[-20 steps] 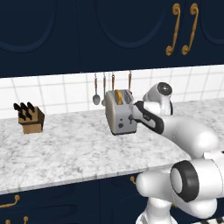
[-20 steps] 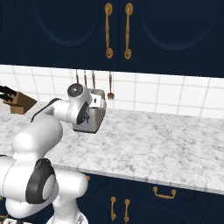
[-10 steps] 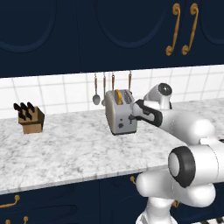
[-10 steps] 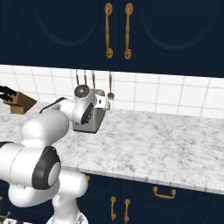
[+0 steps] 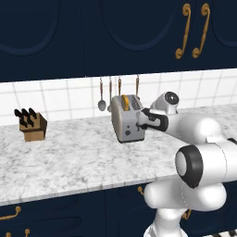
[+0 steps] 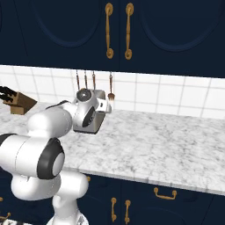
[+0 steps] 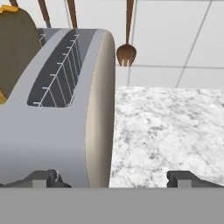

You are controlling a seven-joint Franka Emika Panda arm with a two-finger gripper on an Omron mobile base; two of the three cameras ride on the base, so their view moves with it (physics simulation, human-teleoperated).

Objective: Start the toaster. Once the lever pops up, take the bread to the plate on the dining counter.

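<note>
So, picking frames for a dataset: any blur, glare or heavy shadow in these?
Left base view: sharp, evenly lit, the toaster throws a faint shadow on the counter. Right base view: equally crisp, no glare. Hand view: toaster close, edges clean, the bread cropped at the frame edge.

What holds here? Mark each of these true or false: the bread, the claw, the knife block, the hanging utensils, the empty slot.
1. The bread stands in a slot of the toaster. True.
2. The claw is shut on the bread. False: its fingers stand wide apart low beside the toaster, holding nothing.
3. The knife block touches the toaster. False: it stands well apart from it on the counter.
4. Utensils, among them a wooden fork, hang on the tiled wall behind the toaster. True.
5. The toaster's second slot holds another slice. False: only its wire rack shows.
</note>
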